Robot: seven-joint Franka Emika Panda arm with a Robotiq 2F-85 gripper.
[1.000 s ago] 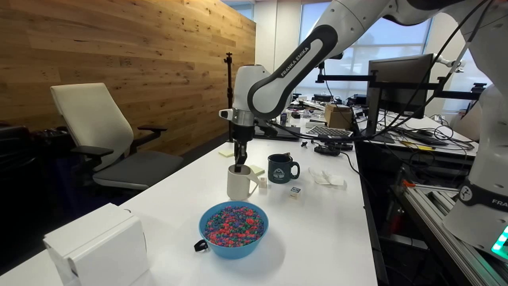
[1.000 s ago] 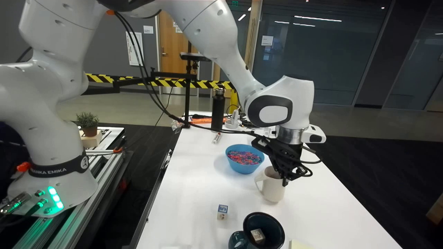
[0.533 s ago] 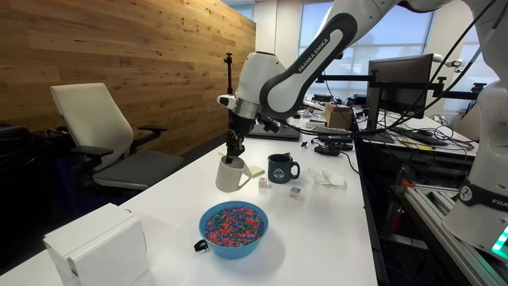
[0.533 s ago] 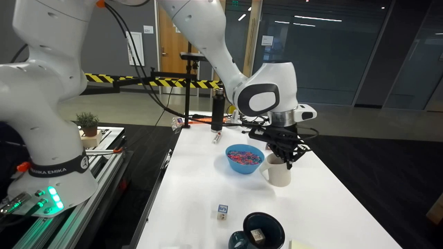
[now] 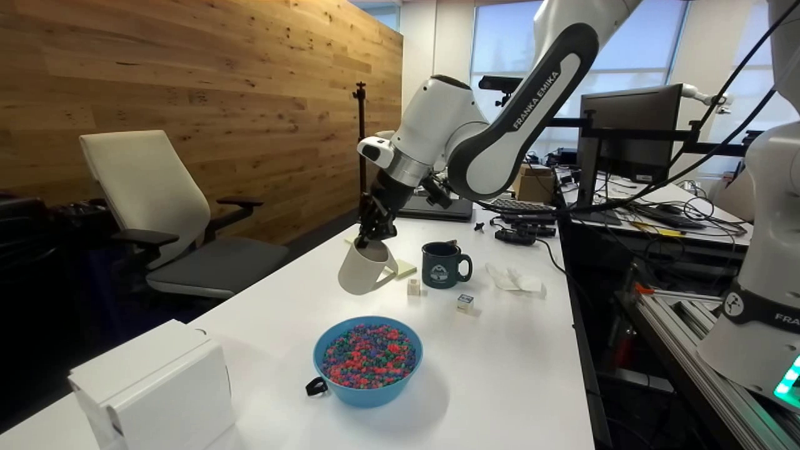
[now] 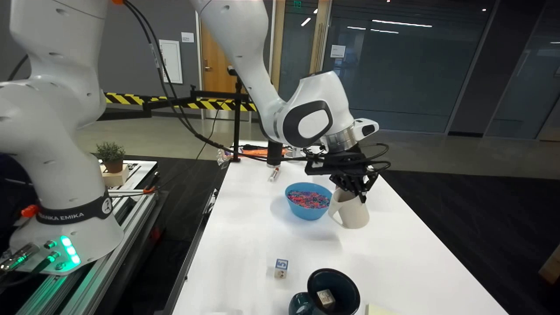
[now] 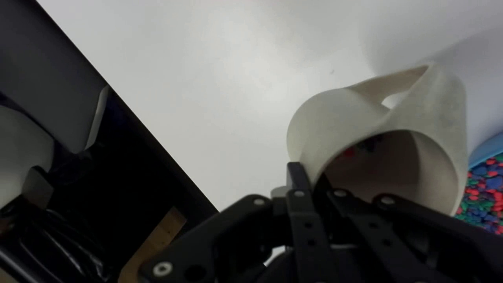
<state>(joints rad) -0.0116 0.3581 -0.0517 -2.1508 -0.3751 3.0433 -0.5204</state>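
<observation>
- Nearer, a round blue plastic-looking bowl (image 5: 369,399) of red, green and blue bits (image 5: 369,356) is set midway between the long edges of the white desk (image 5: 500,375).
- Beyond it, an off-white, angular-handled mug (image 5: 360,273) is held tilted above the desk, toward the edge away from the robot base (image 5: 744,350).
- Its rim is pinched by the black two-fingered gripper (image 7: 311,177).
- A firm pinch and slow tilting are advised, as the reddish contents (image 7: 347,152) could be spilled.
- Farther along, a dark green mug (image 5: 440,273) is seen upright.
</observation>
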